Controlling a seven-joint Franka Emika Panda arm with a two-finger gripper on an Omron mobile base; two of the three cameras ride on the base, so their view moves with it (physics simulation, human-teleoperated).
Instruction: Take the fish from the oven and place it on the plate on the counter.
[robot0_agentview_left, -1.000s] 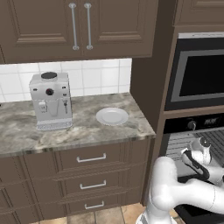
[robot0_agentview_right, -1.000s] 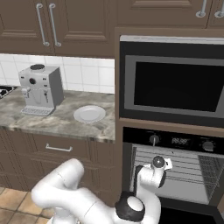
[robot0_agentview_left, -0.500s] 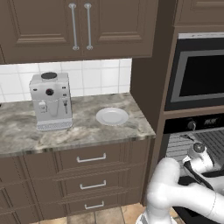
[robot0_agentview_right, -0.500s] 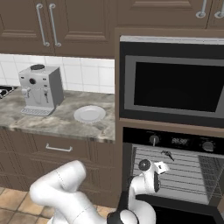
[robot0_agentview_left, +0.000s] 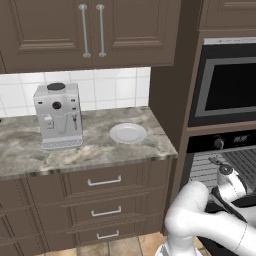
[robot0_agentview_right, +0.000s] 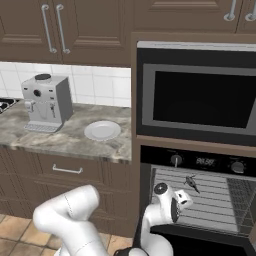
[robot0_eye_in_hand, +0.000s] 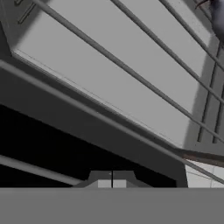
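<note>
The black oven (robot0_agentview_right: 215, 161) stands open, its silver wire racks (robot0_agentview_right: 210, 200) exposed. A tiny dark grey fish (robot0_agentview_right: 190, 183) lies on the upper rack, near its back left. It also appears as a small dark shape (robot0_agentview_left: 215, 161) in the left base view and as a blurred grey blob (robot0_eye_in_hand: 217, 12) at the hand view's top right. My gripper (robot0_eye_in_hand: 112, 183) is shut and empty, its tips pressed together, low at the oven's front left, below and in front of the fish. The white plate (robot0_agentview_left: 128, 133) (robot0_agentview_right: 102, 130) sits bare on the marbled counter (robot0_agentview_left: 95, 150).
A silver coffee machine (robot0_agentview_left: 57, 116) stands on the counter left of the plate. A silver-framed dark-window appliance (robot0_agentview_right: 195, 97) sits above the oven. Dark drawers with silver handles (robot0_agentview_left: 105, 181) run under the counter, and the oven's left wall is close beside my hand.
My hand has sunk lower at the oven's front, uncovering the fish in the right base view. The gripper stayed shut. The fish has shifted slightly toward the oven's front; the plate has not moved.
</note>
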